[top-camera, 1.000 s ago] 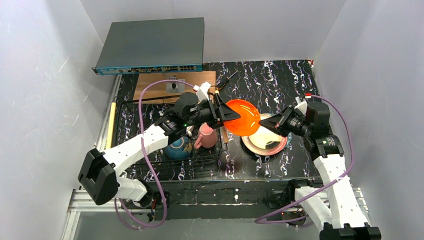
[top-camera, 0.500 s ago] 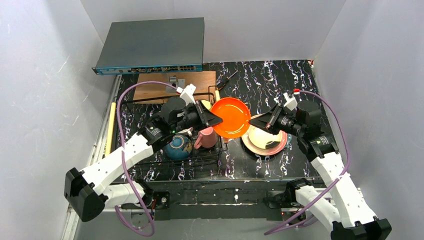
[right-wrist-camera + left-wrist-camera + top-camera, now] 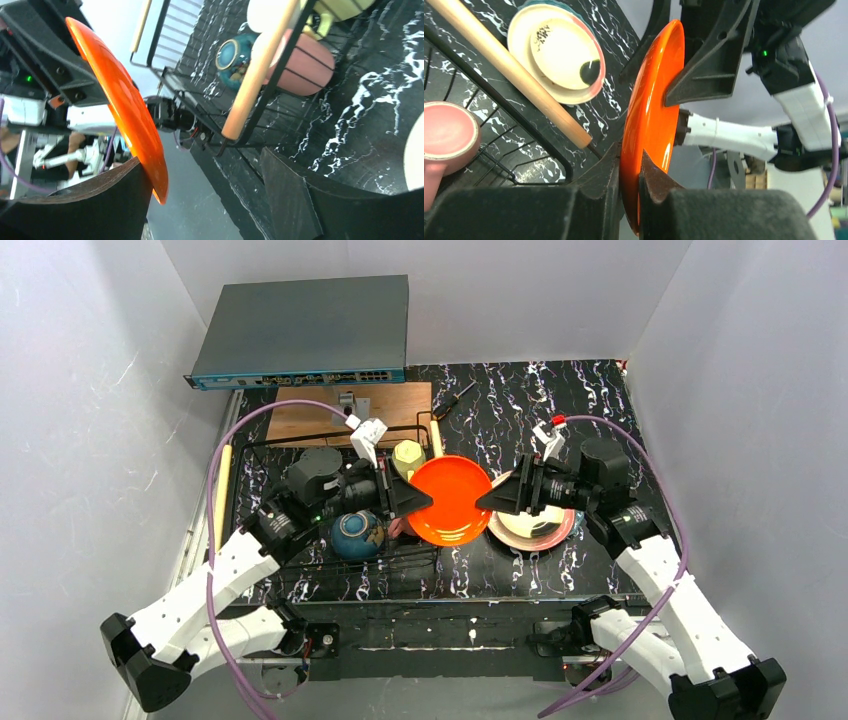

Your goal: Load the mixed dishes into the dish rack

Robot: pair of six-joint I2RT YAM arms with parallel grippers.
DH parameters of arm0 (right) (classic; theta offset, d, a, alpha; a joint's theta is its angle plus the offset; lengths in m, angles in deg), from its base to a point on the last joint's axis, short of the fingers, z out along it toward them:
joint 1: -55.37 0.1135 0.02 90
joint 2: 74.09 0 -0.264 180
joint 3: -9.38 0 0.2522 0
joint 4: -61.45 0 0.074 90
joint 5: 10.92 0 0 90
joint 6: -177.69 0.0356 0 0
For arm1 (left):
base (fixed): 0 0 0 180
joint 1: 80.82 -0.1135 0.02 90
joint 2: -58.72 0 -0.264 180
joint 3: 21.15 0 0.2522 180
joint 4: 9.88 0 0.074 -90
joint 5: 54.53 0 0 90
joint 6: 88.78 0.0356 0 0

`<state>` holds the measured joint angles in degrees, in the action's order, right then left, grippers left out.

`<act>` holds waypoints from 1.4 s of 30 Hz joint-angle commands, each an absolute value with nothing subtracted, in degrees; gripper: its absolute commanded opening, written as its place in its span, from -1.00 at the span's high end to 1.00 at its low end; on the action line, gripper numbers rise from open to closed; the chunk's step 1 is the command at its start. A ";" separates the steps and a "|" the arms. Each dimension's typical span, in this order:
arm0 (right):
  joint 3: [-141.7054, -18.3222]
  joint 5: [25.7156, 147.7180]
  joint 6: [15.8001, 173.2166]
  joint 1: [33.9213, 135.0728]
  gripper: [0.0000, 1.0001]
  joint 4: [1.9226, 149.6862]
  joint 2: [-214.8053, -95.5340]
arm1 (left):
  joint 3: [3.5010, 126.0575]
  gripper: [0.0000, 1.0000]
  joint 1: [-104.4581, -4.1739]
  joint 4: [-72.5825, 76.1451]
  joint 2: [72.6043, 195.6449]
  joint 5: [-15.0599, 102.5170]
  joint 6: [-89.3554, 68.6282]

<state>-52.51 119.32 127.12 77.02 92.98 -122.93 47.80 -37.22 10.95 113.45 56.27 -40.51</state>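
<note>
Noted handover of orange plate [image 3: 450, 502]: clamped at rim by left gripper [image 3: 418, 502], just released by right gripper [image 3: 487, 500], jaws spread. Judged ready for slotting into dish rack [image 3: 400, 558].

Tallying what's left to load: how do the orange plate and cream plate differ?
The orange plate is held face up in the air; the cream plate lies flat. The orange plate is clamped by the left gripper; the cream plate is ungripped, resting on another plate. Both are round, neither in the dish rack.
</note>
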 commanded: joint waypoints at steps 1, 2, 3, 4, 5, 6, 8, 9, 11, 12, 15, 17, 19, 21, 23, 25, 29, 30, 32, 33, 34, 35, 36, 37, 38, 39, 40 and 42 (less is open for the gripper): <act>-51.36 131.35 123.64 77.65 -0.66 84.17 -120.79 | 47.56 1.00 -37.11 11.51 109.86 66.28 -33.46; -50.56 133.39 125.11 77.93 -0.64 81.19 -120.51 | 47.81 1.00 -37.12 12.26 109.63 66.86 -32.66; -50.13 134.94 126.23 78.35 -0.61 79.09 -120.32 | 48.04 1.00 -37.11 13.36 109.36 66.96 -31.95; -50.05 135.83 126.78 78.96 -0.57 77.98 -120.19 | 48.42 1.00 -37.12 14.36 109.14 66.95 -31.14; -50.33 135.99 126.71 79.67 -0.52 77.89 -120.06 | 48.85 1.00 -37.13 15.34 109.00 66.94 -30.18; -50.81 135.56 126.29 80.48 -0.43 78.58 -120.01 | 49.31 1.00 -37.11 16.55 108.94 67.21 -29.27; -51.92 134.12 124.94 82.19 -0.28 80.57 -120.24 | 50.25 1.00 -37.11 18.30 108.99 68.43 -27.52; -52.33 133.63 124.73 83.21 -0.20 81.08 -120.45 | 50.61 1.00 -37.13 19.17 108.99 68.78 -26.73; -52.97 132.31 124.63 85.64 -0.08 81.41 -120.94 | 51.39 1.00 -37.12 21.27 108.95 68.57 -25.29; -53.22 131.19 124.60 87.16 -0.07 81.59 -121.18 | 51.66 1.00 -37.12 22.23 108.87 68.22 -24.66; -54.07 126.58 123.01 92.68 -0.07 82.42 -122.15 | 51.99 1.00 -37.10 23.60 108.25 67.89 -24.01; -54.70 122.77 121.78 95.71 0.13 82.97 -123.07 | 52.05 1.00 -37.11 24.09 107.74 67.85 -24.01; -55.18 120.12 120.80 97.61 0.45 83.05 -123.94 | 52.29 1.00 -37.13 25.17 107.32 67.21 -24.03; -55.43 119.11 119.88 98.72 0.82 82.29 -124.60 | 52.97 1.00 -37.13 26.95 107.11 65.77 -24.57; -55.50 117.28 118.16 99.36 0.97 82.13 -124.49 | 54.00 0.85 -37.13 29.33 106.93 63.61 -25.87; -55.40 112.84 115.82 99.98 0.97 82.92 -123.21 | 55.41 0.19 -37.07 32.11 106.54 60.79 -28.02; -55.32 103.88 109.87 101.14 0.97 83.71 -120.29 | 59.73 -0.82 -37.12 38.73 105.24 54.74 -32.84; -55.66 100.74 107.94 101.52 0.97 84.12 -119.97 | 61.06 -0.91 -37.08 41.37 104.83 52.43 -34.91; -56.86 94.63 104.48 102.78 0.97 85.64 -120.23 | 64.77 -0.96 -37.13 46.82 104.45 46.04 -40.43; -57.68 90.30 102.60 104.12 0.97 86.54 -120.75 | 65.92 -0.96 -37.13 49.68 104.48 42.96 -43.99; -58.43 86.80 100.46 105.55 0.97 87.08 -121.23 | 67.44 -0.96 -37.12 51.32 104.58 41.55 -47.21; -59.26 82.91 98.15 107.84 0.97 87.14 -122.06 | 68.48 -0.96 -37.09 52.42 104.73 40.95 -51.35; -59.80 78.60 96.17 109.29 0.97 86.93 -123.09 | 69.36 -0.96 -37.14 53.36 104.88 40.78 -53.62; -60.76 74.33 94.10 111.57 0.97 86.40 -124.24 | 70.31 -0.96 -37.21 53.93 105.04 41.18 -57.17; -61.33 70.86 92.18 113.13 0.97 85.53 -125.44 | 70.97 -0.96 -37.22 54.18 105.26 41.74 -61.15; -61.76 67.76 90.19 114.42 0.97 84.52 -126.71 | 71.77 -0.96 -37.20 54.43 105.35 42.08 -64.70; -62.23 64.65 88.08 116.40 0.97 83.09 -127.89 | 72.58 -0.96 -37.18 54.75 105.49 42.28 -68.19; -62.21 59.97 83.37 119.19 0.97 78.49 -129.81 | 73.86 -0.96 -37.22 55.62 105.50 42.26 -75.16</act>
<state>-59.37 76.66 95.22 114.53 87.35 -126.85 71.02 -37.20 50.60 104.76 44.36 -57.42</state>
